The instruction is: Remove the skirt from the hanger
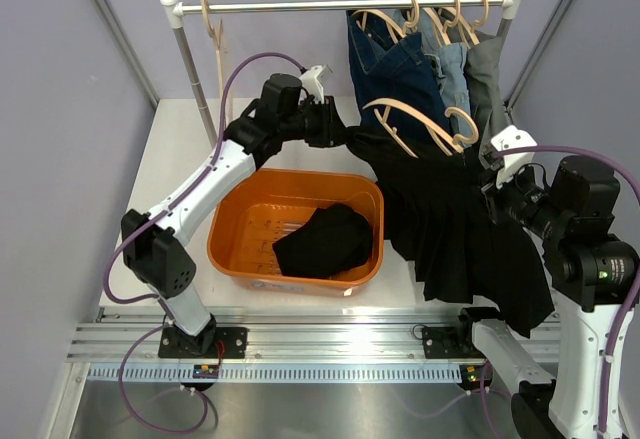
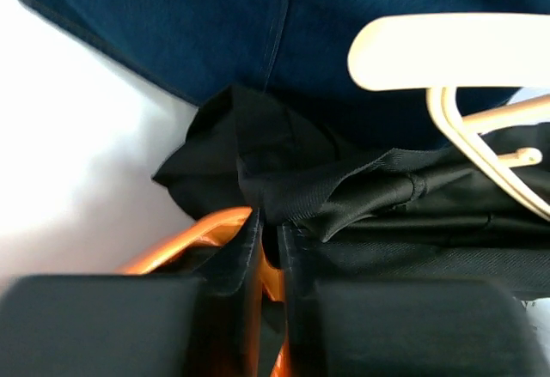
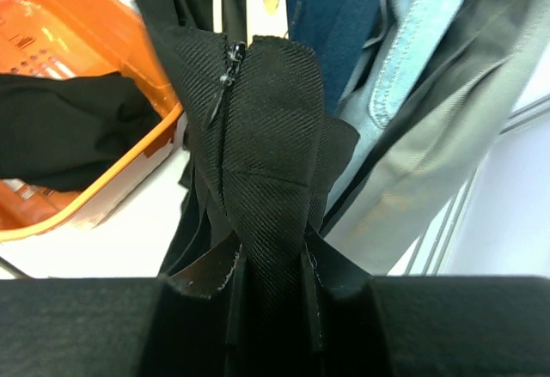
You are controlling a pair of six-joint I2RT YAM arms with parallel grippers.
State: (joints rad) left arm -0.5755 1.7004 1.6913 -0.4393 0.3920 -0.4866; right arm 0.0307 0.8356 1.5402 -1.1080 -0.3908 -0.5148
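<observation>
A black skirt (image 1: 450, 229) hangs stretched between my two grippers, under a pale wooden hanger (image 1: 410, 109) that lies against its top edge. My left gripper (image 1: 340, 127) is at the skirt's left corner. In the left wrist view its jaws (image 2: 271, 222) stand slightly apart, with orange showing through the narrow gap and a fold of the skirt (image 2: 387, 197) touching the tips. The hanger (image 2: 447, 46) crosses the upper right of that view. My right gripper (image 1: 497, 187) is shut on the skirt's waistband (image 3: 258, 119) beside the zipper, with cloth filling the jaws (image 3: 268, 252).
An orange basket (image 1: 225, 229) holding another black garment (image 1: 325, 241) sits below the left gripper. Behind, a rail (image 1: 300, 4) carries dark denim (image 1: 395, 69), lighter denim and a grey garment (image 1: 485, 79) on hangers, and one bare hanger (image 1: 212, 29).
</observation>
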